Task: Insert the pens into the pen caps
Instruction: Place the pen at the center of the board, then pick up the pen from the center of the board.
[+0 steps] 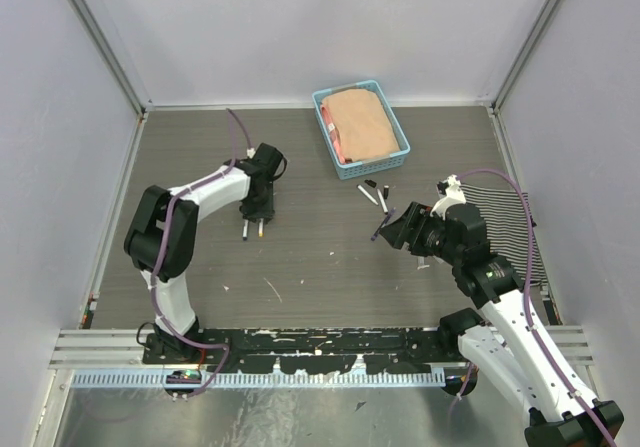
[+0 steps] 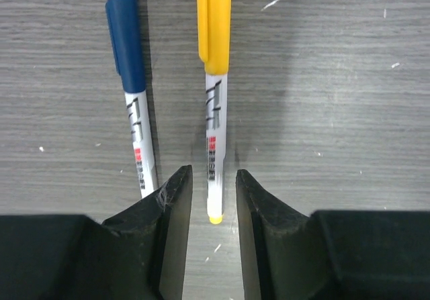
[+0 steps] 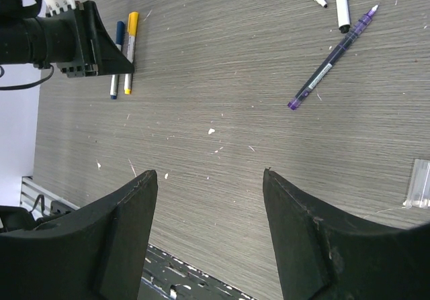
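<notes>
- Black plastic fingers of the left gripper fill the bottom of its wrist view. They're only narrowly parted, sitting either side of the tail end of the yellow-capped pen with a sliver of gap each side, so nothing is pinched.
- Table is grey wood-grain laminate, scuffed with little white flecks and scratches. Plain pale walls box it in on three sides, and a metal rail runs along the near edge.
- Both pens by that gripper are thin white barrels with print on them, lying flat and nearly parallel. The blue-capped pen lies just beside the yellow one, outside the fingers, its tail hidden behind one finger.
- Right gripper hangs over the table with jaws wide apart, holding nothing.
- Purple pen, with a see-through barrel, lies at a slant ahead of the right gripper and well apart from it. Two white pens sit just beyond.
- Blue plastic mesh basket at the back has tan cloth-looking stuff in it, and a striped cloth lies at the right edge.
</notes>
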Robot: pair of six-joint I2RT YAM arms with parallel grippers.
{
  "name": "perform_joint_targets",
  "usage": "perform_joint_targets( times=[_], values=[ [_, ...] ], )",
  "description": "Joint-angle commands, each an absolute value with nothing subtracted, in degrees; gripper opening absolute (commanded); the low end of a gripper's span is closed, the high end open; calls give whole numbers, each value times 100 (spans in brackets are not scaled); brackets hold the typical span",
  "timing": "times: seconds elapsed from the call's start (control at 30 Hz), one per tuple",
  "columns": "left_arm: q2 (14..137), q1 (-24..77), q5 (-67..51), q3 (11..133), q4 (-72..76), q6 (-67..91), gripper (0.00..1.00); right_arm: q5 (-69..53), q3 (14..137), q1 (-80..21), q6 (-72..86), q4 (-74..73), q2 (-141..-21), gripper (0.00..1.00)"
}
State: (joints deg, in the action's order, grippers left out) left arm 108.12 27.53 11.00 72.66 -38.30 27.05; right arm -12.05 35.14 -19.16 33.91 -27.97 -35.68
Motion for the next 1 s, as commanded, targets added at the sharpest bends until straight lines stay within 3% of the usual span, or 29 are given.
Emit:
perform_joint_targets(
  times=[0.0, 0.3, 0.7, 0.97],
  values=[
    [10220, 2783, 1129, 7608, -4205, 2574, 41, -1213, 3813, -1904, 3270, -2656, -3571, 69],
    [9043, 2942, 977, 7993, -4624, 2262, 42, -395, 4063, -1907, 3348, -3100, -3799, 69],
    [7007, 3006, 152, 7484, -4868, 1438, 46, 951, 4488, -1905, 3663, -3355, -5272, 67],
    [6414, 3008, -220, 6813, -4316, 1181, 47, 877, 4753, -1906, 3920, -2704, -6559, 58]
  ],
)
